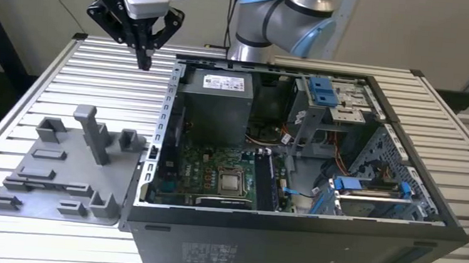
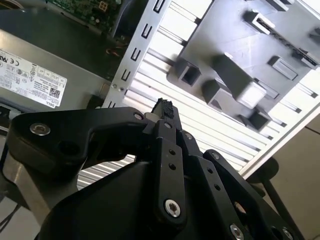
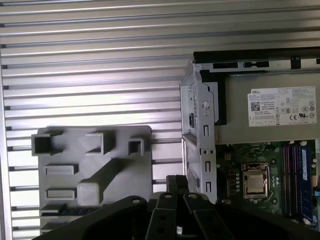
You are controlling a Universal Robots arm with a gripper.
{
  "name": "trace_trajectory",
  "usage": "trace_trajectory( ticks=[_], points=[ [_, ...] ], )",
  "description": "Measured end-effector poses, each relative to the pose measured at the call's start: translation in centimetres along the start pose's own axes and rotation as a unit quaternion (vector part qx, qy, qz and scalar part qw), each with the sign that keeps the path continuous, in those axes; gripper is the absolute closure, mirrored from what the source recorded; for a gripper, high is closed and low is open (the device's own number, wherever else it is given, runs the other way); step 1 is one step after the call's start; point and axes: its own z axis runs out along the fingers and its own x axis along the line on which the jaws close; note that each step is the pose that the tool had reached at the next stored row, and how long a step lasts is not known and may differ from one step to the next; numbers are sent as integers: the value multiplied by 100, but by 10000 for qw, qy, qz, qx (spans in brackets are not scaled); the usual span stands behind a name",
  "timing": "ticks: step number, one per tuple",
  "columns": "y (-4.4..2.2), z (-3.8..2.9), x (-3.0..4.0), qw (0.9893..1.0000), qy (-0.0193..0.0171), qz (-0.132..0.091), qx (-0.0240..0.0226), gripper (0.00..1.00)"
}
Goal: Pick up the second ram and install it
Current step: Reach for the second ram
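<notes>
Exterior view gives you the layout: the ribbed silver metal counter carries the open black tower computer case across the centre and right of the frame. The grey moulded plastic parts fixture lies at lower left, just beside the case.

At upper left the black two-fingered gripper hangs above bare counter, well apart from the fixture. Its fingers are pinched to a point with nothing visible between them, and the second wrist view shows the same closed fingertips.

You cannot pin down the ram itself, since no loose stick reads clearly on the fixture. The long dark memory slots sit on the green motherboard, to the right of the square processor socket.

As I judge your risks:
- Descending with the fingers closed would strike the stick rather than straddle it.
- A skewed grasp could jam the stick in its slot.
- The fixture's tall post could catch the gripper in passing.
</notes>
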Motion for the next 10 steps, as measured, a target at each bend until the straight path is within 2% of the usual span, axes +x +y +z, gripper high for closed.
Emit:
trace_trajectory(
  ticks=[10],
  points=[
    [-12,-3,170,10000,-21,-1,-1,89]
  ],
)
